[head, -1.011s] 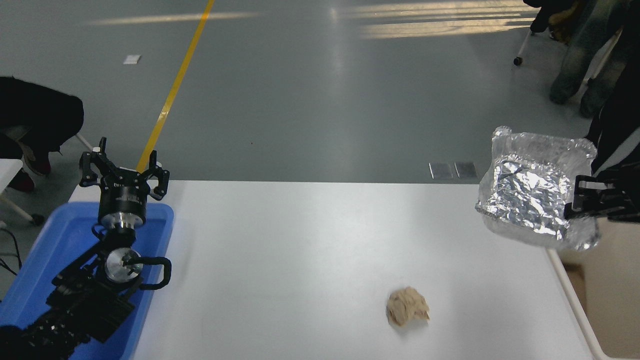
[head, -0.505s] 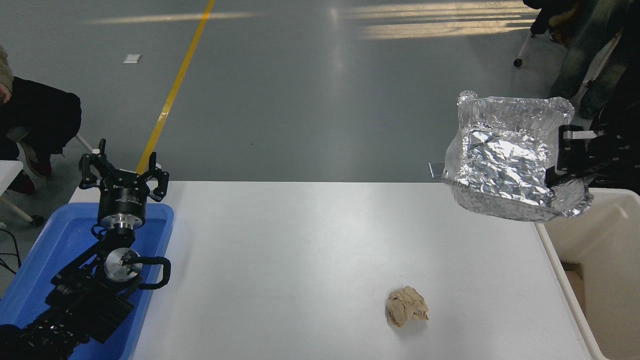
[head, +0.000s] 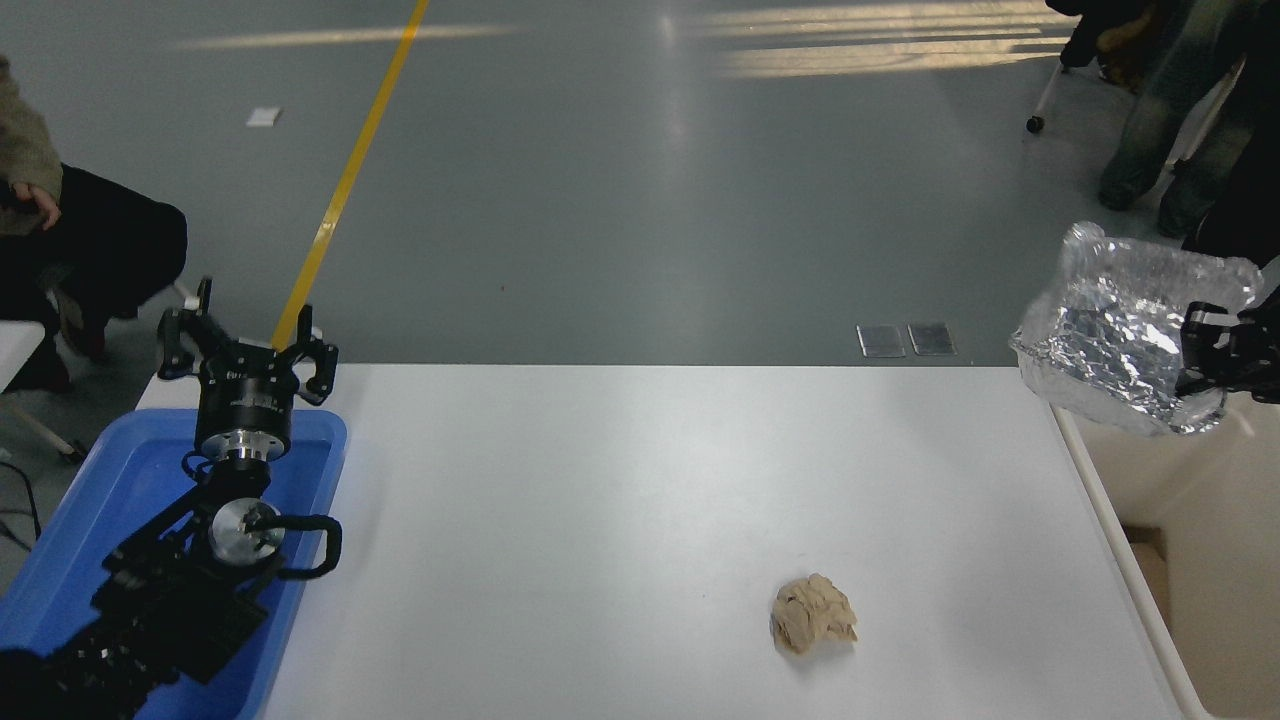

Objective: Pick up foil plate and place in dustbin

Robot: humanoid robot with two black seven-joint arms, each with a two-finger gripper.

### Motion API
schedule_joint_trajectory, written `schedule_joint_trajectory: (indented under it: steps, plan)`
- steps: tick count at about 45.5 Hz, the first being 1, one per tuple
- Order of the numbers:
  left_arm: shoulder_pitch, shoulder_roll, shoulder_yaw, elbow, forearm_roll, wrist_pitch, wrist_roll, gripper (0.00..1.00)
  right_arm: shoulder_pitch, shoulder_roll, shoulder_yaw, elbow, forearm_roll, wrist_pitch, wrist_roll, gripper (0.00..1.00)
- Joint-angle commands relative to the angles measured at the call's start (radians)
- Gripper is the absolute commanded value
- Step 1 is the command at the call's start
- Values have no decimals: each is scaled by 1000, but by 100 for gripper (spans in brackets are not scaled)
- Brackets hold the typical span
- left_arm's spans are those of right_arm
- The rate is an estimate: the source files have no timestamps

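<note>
The foil plate, shiny crinkled silver with a raised rim, hangs tilted in the air at the right edge, over the far corner of the cream-white dustbin. My right gripper is shut on the plate's right rim and comes in from the right edge. The dustbin stands just beyond the table's right side, its inside showing. My left gripper is open and parked at the lower left, above the blue tray.
A crumpled tan paper ball lies on the white table near the front right. A blue plastic tray sits under the left arm. One person sits at far left; people stand at top right.
The right gripper carried the foil plate up and left, then right and down, so it now hangs over the dustbin. The seated person at left shifted. The left arm stayed put.
</note>
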Motion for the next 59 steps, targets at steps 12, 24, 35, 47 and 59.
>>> schedule_joint_trajectory:
  steps: [12,24,35,47,59]
  plan:
    - [-1,0,0,0,0,0,0,99,-892,113,667,-806,14,-37,-1,0]
    - [-1,0,0,0,0,0,0,99,-1035,218,668,-888,14,-157,-14,0]
    - [-1,0,0,0,0,0,0,99,-1038,233,679,-889,43,-204,-16,100]
    - [-2,0,1,0,2,0,0,99,-1013,233,673,-883,109,-197,-5,100]
    - [-4,0,3,0,3,-3,2,99,-720,132,488,-655,92,-172,19,100]
